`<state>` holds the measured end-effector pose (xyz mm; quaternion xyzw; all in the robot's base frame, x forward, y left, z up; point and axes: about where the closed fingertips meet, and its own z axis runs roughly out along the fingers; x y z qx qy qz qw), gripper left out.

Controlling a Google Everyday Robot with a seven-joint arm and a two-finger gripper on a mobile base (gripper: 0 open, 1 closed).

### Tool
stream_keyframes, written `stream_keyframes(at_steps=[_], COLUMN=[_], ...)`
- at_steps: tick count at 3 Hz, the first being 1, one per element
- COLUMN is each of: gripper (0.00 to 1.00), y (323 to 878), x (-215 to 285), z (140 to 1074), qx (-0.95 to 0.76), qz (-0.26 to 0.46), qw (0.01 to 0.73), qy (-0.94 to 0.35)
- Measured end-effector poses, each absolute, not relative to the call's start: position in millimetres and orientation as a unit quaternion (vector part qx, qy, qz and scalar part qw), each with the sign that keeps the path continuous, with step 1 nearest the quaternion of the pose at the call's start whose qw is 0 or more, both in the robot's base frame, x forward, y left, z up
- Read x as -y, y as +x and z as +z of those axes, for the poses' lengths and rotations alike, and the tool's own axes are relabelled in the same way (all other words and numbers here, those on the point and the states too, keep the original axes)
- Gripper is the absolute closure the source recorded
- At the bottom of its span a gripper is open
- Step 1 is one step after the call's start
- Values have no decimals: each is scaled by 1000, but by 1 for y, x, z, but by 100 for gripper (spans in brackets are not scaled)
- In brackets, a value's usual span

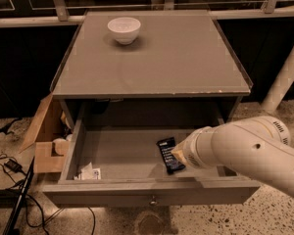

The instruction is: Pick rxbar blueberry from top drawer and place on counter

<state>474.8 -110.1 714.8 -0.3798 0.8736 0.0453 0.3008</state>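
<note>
The top drawer (112, 194) stands pulled open below the counter (186, 58). The dark-wrapped rxbar blueberry (166, 148) lies flat on the drawer floor, right of centre and nearer the front edge than the back. The robot's white arm reaches in from the right, and its gripper (178, 154) sits against the bar's right edge. Whether it is open or has hold of the bar cannot be told. A white bowl (124, 30) sits near the counter's back-left corner. By the look of it, the drawer-opening step is done, while lifting the bar out and placing it on the counter remain.
</note>
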Motion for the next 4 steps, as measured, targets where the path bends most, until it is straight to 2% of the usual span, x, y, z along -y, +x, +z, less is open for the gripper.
stream_keyframes(at_steps=[1,4], gripper=[81,12], y=[481,497], x=[100,86], z=[695,661], qx=[-873,-878], qz=[55,93], qw=[308,307], qy=[-373,-357])
